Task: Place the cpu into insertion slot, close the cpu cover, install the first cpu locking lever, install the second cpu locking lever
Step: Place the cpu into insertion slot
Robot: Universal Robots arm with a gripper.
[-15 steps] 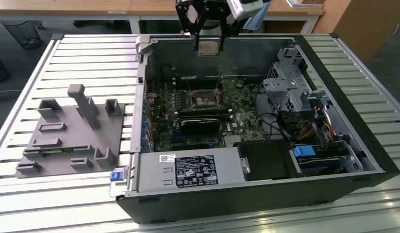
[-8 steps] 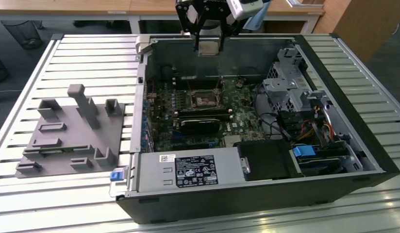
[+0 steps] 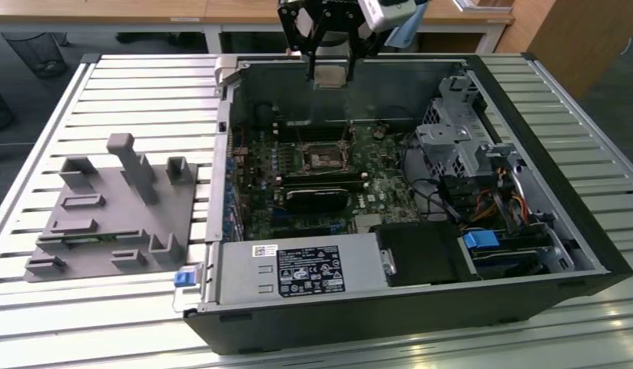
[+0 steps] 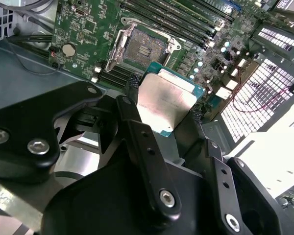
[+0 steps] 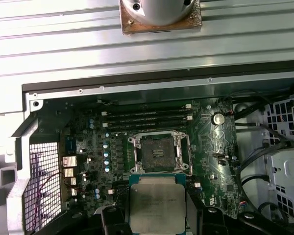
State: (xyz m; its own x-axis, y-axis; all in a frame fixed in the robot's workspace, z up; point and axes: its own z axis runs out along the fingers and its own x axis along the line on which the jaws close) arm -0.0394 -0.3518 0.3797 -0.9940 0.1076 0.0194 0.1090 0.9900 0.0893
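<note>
Jaws clamped on two opposite edges of the cpu chip (image 4: 169, 98), which is held flat, well above the green board (image 5: 220, 147). The socket (image 5: 159, 152) lies below and ahead, its dark centre bare. Chip edges run roughly square to the socket rim. Memory slots (image 5: 147, 117) flank the socket closely; the case (image 3: 399, 323) is open overhead.
</note>
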